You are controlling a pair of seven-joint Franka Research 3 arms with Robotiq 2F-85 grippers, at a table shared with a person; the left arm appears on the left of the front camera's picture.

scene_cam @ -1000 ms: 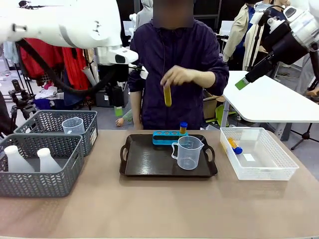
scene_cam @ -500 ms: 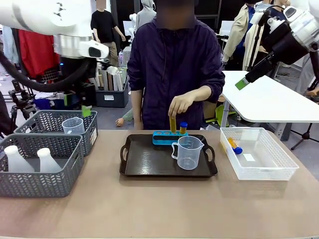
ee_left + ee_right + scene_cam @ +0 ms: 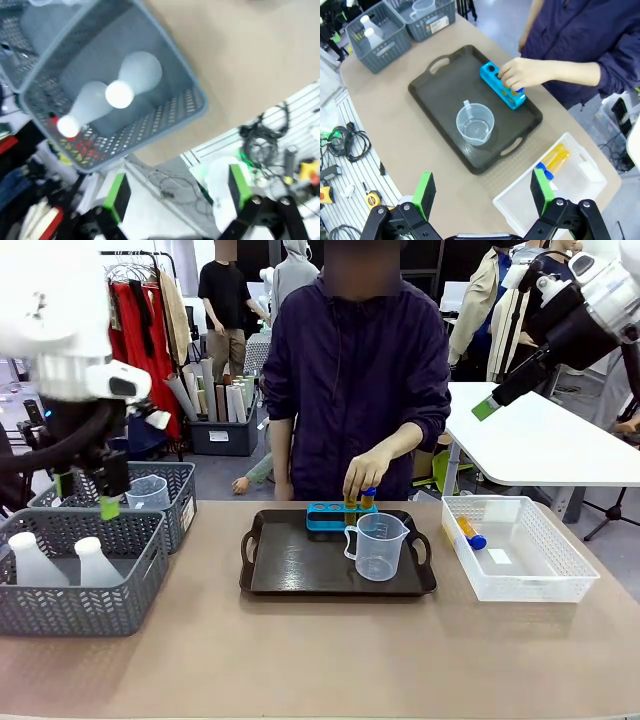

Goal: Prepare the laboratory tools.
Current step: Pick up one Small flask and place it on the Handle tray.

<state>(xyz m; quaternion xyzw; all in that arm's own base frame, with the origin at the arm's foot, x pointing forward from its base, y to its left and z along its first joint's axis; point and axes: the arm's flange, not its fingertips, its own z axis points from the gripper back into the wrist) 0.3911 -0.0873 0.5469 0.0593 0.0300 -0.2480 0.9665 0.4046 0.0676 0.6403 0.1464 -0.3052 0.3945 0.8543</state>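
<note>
Big picture: the tan surface [image 3: 300,670] has a black tray [image 3: 290,565] in the middle of the frame, two grey baskets [image 3: 80,590] at the left and a white mesh basket [image 3: 520,585] at the right. The clear beaker [image 3: 378,545] is already on the tray, and the blue rack [image 3: 325,513] sits along the tray's far edge. The two white flasks [image 3: 95,562] are not moved yet; they stand in the nearer grey basket. The robot's left hand [image 3: 85,495] hangs right above them, fingers spread and holding nothing, so a flask looks like the next pick. The right hand [image 3: 482,187] is high up at the right, also spread and empty. The person's hand [image 3: 362,475] is pushing an amber tube into the rack next to a blue-capped tube [image 3: 368,494]. Two more tubes [image 3: 554,157] lie in the mesh basket. Roughly halfway, by the look of it.
</note>
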